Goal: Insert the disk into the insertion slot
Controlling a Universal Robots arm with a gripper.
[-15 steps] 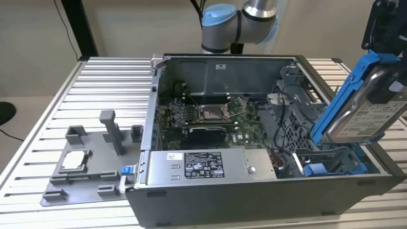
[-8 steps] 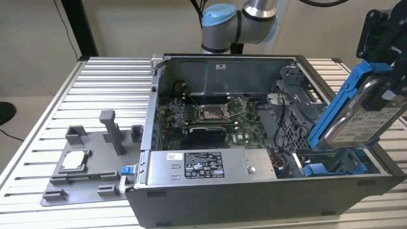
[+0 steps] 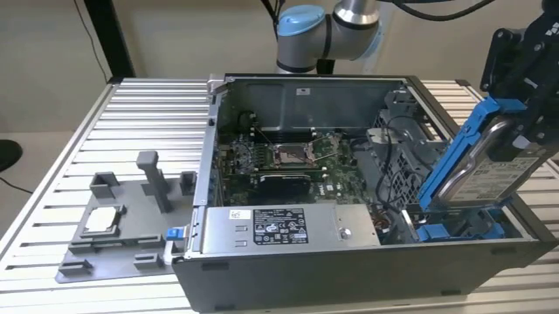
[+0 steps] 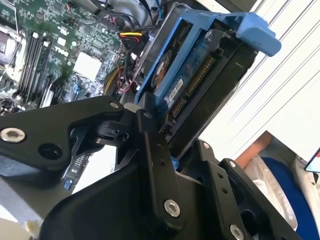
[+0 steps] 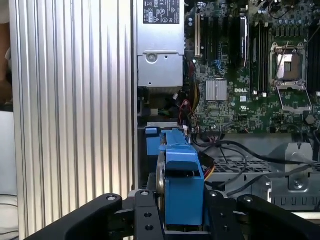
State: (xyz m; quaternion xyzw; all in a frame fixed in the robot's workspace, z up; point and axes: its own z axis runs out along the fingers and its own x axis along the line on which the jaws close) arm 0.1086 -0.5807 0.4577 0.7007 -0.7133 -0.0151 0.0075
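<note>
Ribbed metal table, open computer case | gripper jaws clamped on upper end of disk | disk hangs below jaws, long axis steeply tilted, lower end at insertion slot.

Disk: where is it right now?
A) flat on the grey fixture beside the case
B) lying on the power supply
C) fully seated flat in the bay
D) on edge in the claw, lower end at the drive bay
D: the exterior view shows the disk tilted on edge in the claw, its lower end down at the insertion slot.
</note>
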